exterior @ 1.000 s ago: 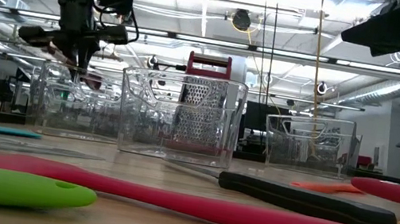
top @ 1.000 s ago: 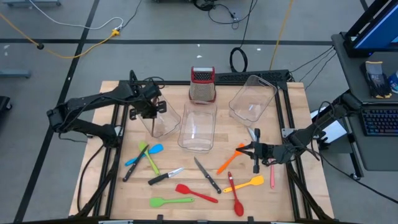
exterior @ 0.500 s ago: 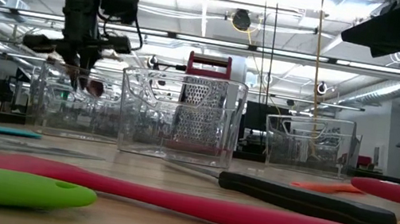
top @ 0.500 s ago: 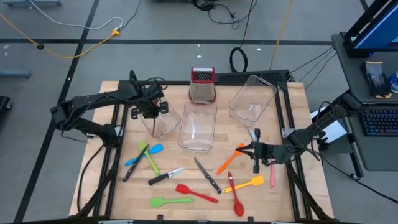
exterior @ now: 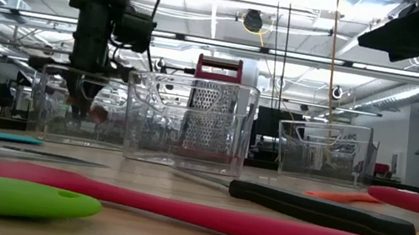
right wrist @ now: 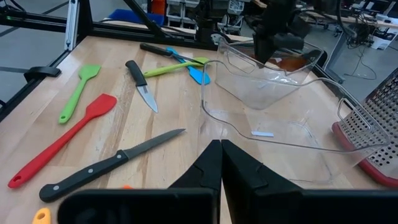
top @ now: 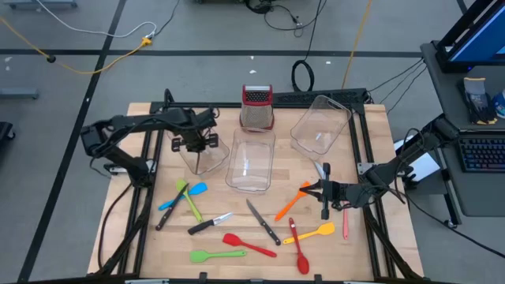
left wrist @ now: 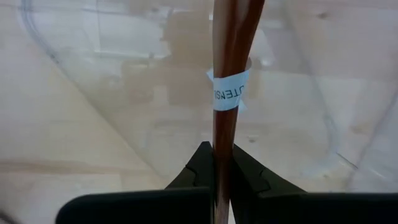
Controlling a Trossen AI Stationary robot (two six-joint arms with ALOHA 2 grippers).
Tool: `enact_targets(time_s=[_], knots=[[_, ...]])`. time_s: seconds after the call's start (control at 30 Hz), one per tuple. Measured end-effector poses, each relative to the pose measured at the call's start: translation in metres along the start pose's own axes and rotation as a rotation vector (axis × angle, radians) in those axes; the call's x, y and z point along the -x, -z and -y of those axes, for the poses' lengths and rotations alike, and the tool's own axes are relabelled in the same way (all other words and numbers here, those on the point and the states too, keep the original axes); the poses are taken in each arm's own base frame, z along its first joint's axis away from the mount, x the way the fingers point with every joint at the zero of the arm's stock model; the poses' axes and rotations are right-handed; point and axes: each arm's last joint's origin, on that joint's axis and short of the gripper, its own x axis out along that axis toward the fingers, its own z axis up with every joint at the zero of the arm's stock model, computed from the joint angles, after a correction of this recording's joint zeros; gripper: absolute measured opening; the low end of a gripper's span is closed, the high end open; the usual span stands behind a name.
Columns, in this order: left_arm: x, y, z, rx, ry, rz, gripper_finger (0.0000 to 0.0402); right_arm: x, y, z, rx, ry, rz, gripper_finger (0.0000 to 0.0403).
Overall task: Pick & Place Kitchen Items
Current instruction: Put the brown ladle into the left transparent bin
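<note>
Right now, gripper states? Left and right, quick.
Left gripper: shut on a brown wooden-handled utensil, over the left clear tub.
Right gripper: shut, empty, waiting at the table's right side.

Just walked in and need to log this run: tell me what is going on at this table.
The left gripper hangs over the left clear tub, jaws shut on a brown wooden utensil with a blue label, lowering it inside. The right gripper waits, jaws shut, at the table's right side. Coloured spatulas and spoons and black-handled knives, like the red spatula, lie loose on the wooden table.
</note>
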Motion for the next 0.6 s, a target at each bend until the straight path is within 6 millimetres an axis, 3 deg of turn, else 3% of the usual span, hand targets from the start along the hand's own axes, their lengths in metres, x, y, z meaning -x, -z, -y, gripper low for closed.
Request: enact_targets(time_s=[0.3,0.6], knots=[[-0.02,-0.005,0.006,-0.01,-0.062,-0.013,0.001,0.0,0.0,0.0,0.0,0.0,0.001,0.0],[-0.025,-0.004,0.011,-0.047,-0.051,-0.006,0.0015,0.0,0.0,0.0,-0.002,0.0,0.002,0.0]])
